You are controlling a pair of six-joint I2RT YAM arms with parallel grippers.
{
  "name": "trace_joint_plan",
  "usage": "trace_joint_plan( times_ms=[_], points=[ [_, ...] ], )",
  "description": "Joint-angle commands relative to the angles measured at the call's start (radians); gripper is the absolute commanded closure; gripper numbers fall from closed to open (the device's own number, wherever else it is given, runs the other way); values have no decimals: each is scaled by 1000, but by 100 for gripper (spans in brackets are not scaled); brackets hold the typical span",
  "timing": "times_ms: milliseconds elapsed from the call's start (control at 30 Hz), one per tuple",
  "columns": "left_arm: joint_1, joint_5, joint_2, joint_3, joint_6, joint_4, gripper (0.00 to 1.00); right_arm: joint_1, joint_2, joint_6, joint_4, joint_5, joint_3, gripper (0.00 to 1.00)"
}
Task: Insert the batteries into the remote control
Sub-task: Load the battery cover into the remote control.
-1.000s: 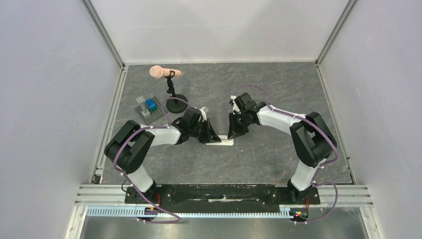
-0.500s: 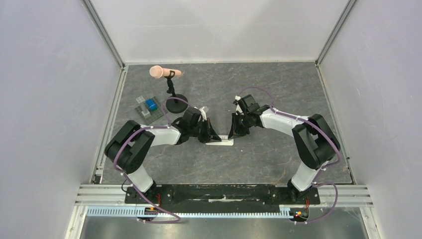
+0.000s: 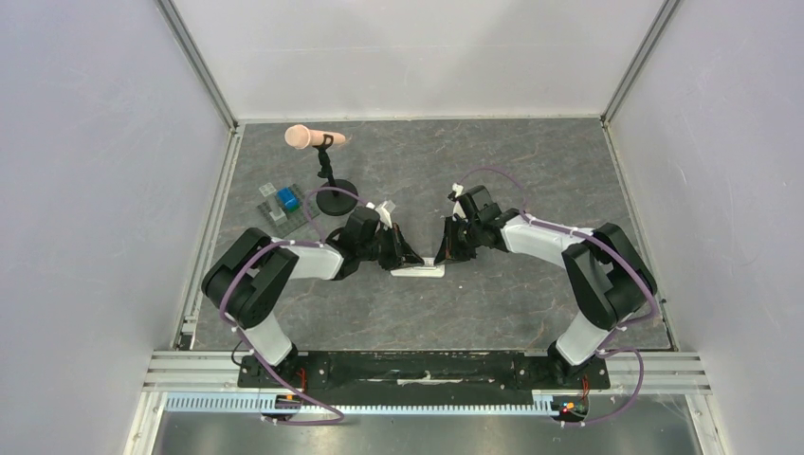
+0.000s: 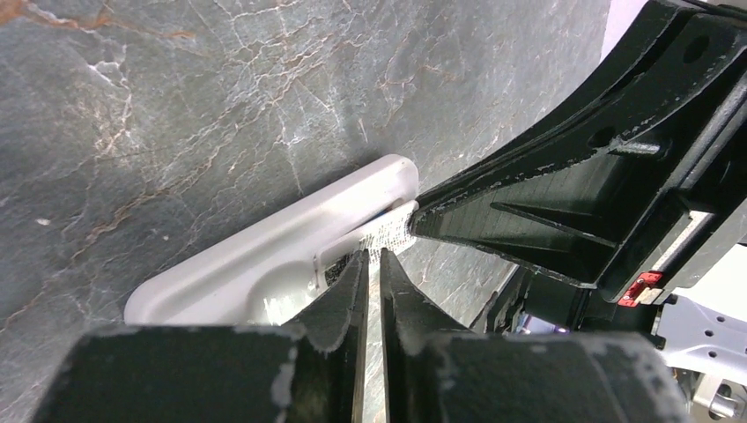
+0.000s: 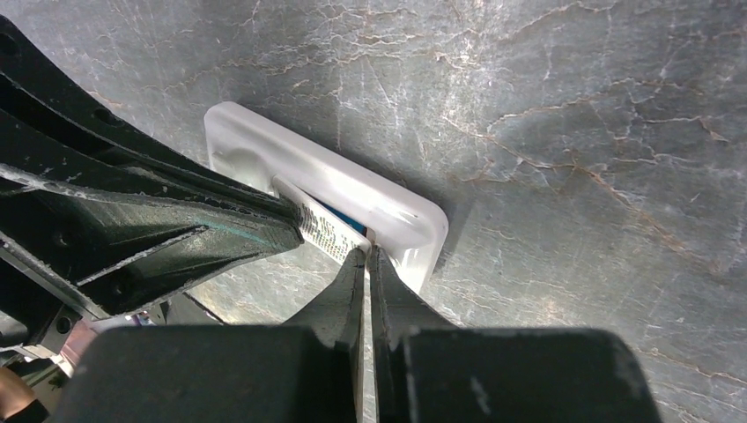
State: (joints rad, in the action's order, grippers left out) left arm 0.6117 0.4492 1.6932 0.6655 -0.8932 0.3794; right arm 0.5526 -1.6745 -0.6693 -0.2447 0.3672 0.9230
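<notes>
The white remote control (image 3: 418,270) lies on the dark stone table between my two arms, back side up in the left wrist view (image 4: 282,242) and the right wrist view (image 5: 370,194). The battery cover with a printed label (image 4: 389,231) lies tilted over its open compartment; a blue sliver of a battery (image 5: 345,220) shows beside the label. I cannot make out a dark grey battery. My left gripper (image 4: 372,257) is shut, with its tips at the cover's middle. My right gripper (image 5: 366,256) is shut, with its tips at the cover's right end near the remote's edge. The two grippers (image 3: 408,256) (image 3: 446,252) face each other over the remote.
A pink microphone (image 3: 311,138) on a black stand (image 3: 334,199) is at the back left. A blue brick on a grey plate (image 3: 285,200) lies left of it. White walls close in the table on three sides.
My right arm has shifted a little to the right and lowered its gripper toward the remote. My left gripper has edged slightly right. The remote has stayed in place.
</notes>
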Motion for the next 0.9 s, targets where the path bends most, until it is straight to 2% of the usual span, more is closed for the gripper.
trace_joint_plan(
  times_ms=[0, 200, 433, 633, 867],
  points=[
    [-3, -15, -10, -24, -29, 97, 85, 32, 4, 0, 64, 35, 0, 100],
    [-6, -86, -91, -52, -8, 105, 78, 30, -52, -13, -57, 63, 76, 100],
    [-13, -214, -198, -112, 38, 54, 68, 13, -65, 6, -124, 74, 123, 100],
    [-15, -281, -224, -114, 94, -65, 68, 6, -48, -2, -140, 101, 140, 100],
    [-13, -263, -163, -120, 100, -55, 72, -3, -36, -15, -136, 124, 122, 100]
  ],
)
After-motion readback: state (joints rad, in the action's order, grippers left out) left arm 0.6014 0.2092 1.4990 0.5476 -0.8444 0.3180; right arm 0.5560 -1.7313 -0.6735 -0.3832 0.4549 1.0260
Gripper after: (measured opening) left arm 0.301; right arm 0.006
